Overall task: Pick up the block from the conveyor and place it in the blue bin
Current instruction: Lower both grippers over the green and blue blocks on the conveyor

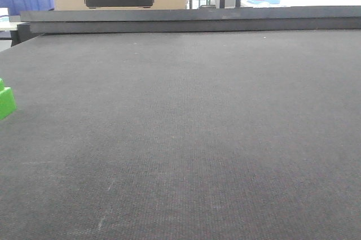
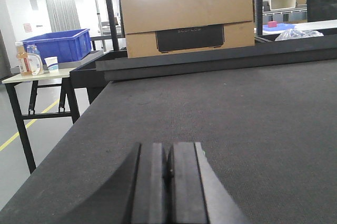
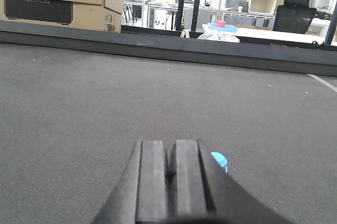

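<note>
At far left on the conveyor, the block lies partly out of frame; left gripper pressed together on nothing, low over it; right gripper likewise; blue bin stands beyond its far-left corner.

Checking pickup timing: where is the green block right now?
In the exterior front view the green block sits on the conveyor belt at the far left edge of frame, partly cut off, well short of the dark far rail.
</note>
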Available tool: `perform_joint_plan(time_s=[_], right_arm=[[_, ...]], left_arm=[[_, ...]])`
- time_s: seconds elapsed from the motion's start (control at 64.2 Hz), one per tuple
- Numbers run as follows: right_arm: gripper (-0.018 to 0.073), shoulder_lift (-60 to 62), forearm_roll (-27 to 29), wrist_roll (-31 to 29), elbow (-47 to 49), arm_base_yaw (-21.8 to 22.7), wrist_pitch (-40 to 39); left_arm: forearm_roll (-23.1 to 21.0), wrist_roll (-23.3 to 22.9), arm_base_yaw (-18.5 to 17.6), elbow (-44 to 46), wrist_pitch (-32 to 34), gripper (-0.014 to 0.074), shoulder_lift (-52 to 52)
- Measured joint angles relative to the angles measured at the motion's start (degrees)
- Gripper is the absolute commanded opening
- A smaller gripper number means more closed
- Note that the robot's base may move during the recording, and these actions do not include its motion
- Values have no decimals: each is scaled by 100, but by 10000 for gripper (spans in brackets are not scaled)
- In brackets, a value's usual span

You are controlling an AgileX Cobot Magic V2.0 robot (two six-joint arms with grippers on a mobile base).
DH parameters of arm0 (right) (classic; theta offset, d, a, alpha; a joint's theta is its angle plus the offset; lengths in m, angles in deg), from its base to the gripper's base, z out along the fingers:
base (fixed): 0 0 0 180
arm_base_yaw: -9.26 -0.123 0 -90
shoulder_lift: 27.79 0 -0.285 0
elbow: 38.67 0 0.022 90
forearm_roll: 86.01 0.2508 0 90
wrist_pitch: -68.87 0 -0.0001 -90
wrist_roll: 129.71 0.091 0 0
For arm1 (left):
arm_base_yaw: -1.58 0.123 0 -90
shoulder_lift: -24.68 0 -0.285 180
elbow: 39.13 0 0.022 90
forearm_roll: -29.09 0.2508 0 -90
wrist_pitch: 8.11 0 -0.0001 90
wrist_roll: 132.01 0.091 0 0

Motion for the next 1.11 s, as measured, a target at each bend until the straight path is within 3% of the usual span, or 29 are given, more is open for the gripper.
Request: perform_joint_plan(time_s=[0.654, 0.903, 1.106], right_arm=[[-162, 0, 0, 0, 0, 0, -63], [-162, 0, 14, 0, 0, 0, -478], [-162, 0, 616, 0, 163, 0, -509]], left_arm=[[-65, 0, 0, 0, 93, -111, 0], [-1465, -12, 0, 0, 126, -111, 0], [-1737, -27, 0, 42, 519, -111, 0]])
